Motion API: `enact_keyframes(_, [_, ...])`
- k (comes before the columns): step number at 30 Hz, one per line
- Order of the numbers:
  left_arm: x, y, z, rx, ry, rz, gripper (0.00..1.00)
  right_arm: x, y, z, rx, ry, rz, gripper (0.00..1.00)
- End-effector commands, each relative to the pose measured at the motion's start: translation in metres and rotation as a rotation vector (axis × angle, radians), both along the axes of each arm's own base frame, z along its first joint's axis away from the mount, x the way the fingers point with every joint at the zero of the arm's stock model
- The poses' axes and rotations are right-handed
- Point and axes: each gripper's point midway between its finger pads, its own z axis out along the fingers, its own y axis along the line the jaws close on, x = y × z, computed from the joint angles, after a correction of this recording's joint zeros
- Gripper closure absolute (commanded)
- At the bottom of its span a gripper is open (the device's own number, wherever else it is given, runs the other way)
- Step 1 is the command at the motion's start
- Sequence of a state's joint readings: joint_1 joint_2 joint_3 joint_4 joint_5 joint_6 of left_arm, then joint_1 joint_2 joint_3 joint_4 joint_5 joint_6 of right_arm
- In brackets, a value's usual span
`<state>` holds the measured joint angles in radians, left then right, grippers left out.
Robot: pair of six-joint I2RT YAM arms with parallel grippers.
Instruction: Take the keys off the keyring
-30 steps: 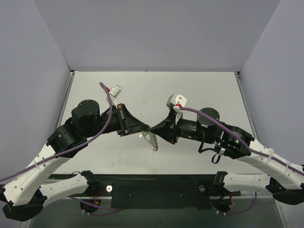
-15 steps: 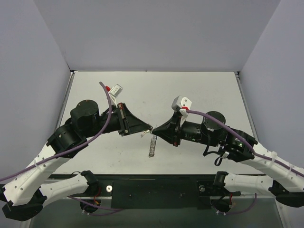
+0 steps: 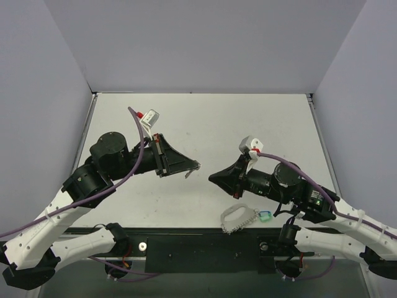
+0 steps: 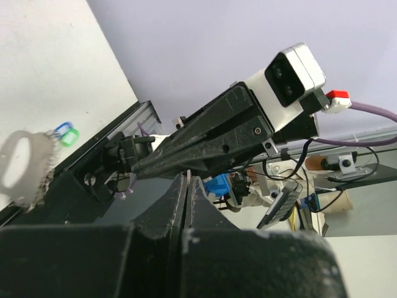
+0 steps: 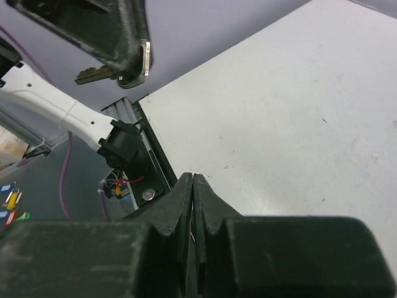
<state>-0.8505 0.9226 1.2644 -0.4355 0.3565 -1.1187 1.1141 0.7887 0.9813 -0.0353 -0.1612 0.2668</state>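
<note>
The keyring (image 3: pixel 238 217), a silver oval loop with a short chain and blue and green tags (image 3: pixel 265 216), lies flat on the table at the front edge, below my right arm. It also shows blurred in the left wrist view (image 4: pixel 25 164). My left gripper (image 3: pixel 196 166) is shut on a small silver key (image 3: pixel 189 172), held above the table's middle. The right wrist view shows that key (image 5: pixel 94 75) sticking out of the left fingers (image 5: pixel 133 37). My right gripper (image 3: pixel 211 178) is shut with nothing seen in it, a short way right of the left one.
The black front rail (image 3: pixel 205 245) runs right beside the keyring. The left arm's purple cable (image 3: pixel 141 133) loops over the table's left half. Grey walls stand on three sides.
The keyring hung between the two grippers; it has dropped to the table at the front edge. My right gripper has drawn back to the right. My left gripper still holds the key.
</note>
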Motion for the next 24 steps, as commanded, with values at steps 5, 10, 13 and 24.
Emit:
enact_keyframes(5, [0.009, -0.003, -0.061, 0.115, 0.012, 0.019, 1.00, 0.054, -0.047, -0.076, -0.088, 0.220, -0.498, 1.00])
enact_keyframes(10, [0.016, 0.007, -0.109, 0.277, 0.028, 0.060, 1.00, 0.067, -0.085, -0.122, -0.194, 0.367, -0.788, 1.00])
enact_keyframes(13, [0.020, 0.011, -0.137, 0.343, 0.054, 0.072, 1.00, 0.063, -0.121, -0.149, -0.316, 0.437, -0.956, 1.00])
enact_keyframes(24, [0.019, 0.017, -0.169, 0.390, 0.080, 0.054, 1.00, 0.019, -0.152, -0.235, -0.467, 0.649, -1.130, 0.29])
